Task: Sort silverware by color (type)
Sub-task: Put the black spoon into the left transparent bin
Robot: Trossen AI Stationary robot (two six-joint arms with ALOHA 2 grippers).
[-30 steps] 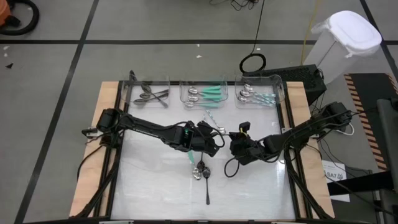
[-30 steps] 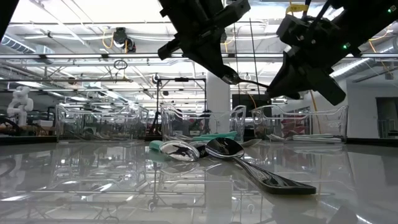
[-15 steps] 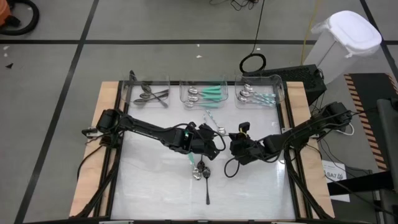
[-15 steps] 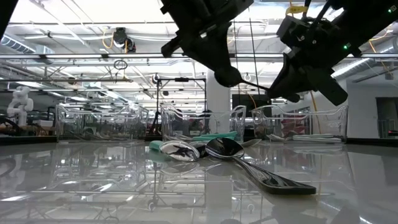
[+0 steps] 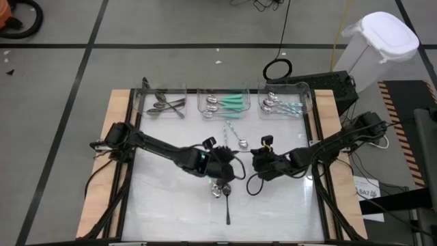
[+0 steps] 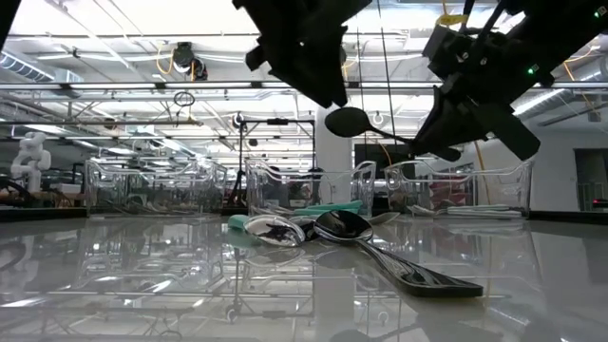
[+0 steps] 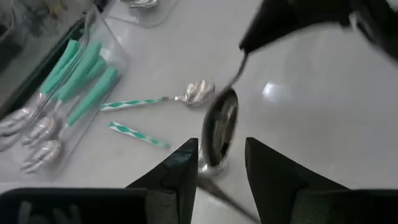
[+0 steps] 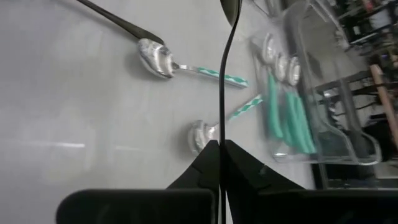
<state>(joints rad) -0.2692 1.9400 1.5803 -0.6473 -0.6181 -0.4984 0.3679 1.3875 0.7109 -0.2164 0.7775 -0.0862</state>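
Slim all-dark spoon [image 8: 222, 93], thin curved handle, glossy oval bowl

Our 2 arms meet over the table's middle. Our right gripper [image 8: 221, 152] is clamped on a dark spoon [image 6: 353, 123]; our left gripper [image 7: 217, 163] hangs just left, fingers parted.

Ceiling strip lights are blazing bright above the glossy table [image 6: 142, 285] in the low view, throwing glare and mirror reflections across it. Arms over the table are showing as black silhouettes. Left wrist view is blurring softly; a glare spot is sitting on the table there.
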